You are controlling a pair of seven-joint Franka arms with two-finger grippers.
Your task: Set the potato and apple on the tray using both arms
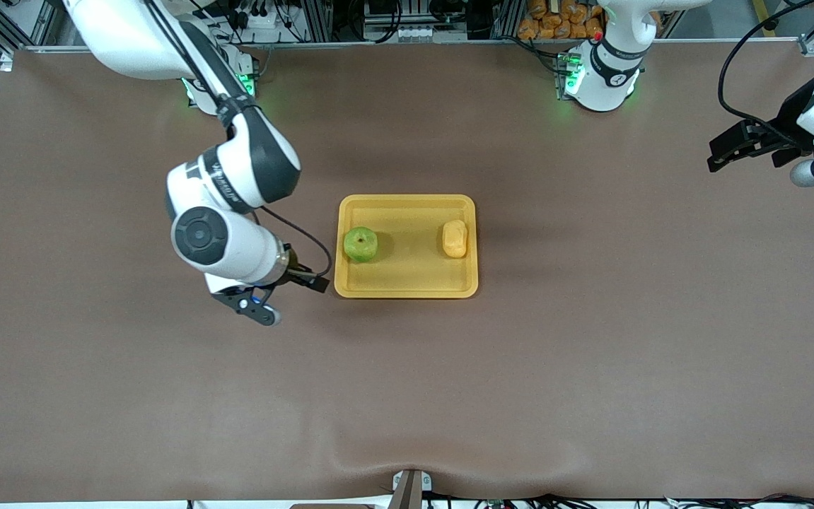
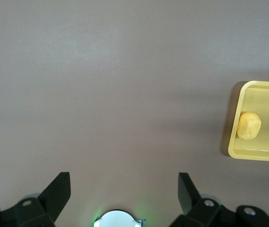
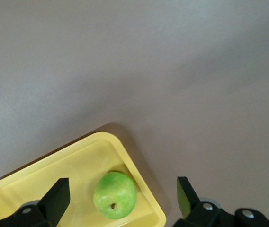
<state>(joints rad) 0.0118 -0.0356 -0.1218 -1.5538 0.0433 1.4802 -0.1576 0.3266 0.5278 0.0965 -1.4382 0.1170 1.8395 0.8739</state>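
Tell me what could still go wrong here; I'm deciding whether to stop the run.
Little. The apple sits against the tray rim at the right arm's end, so a nudge could roll it out. The right gripper, jaws open, hangs beside that rim but is already well above it and pulling away. The potato looks settled.
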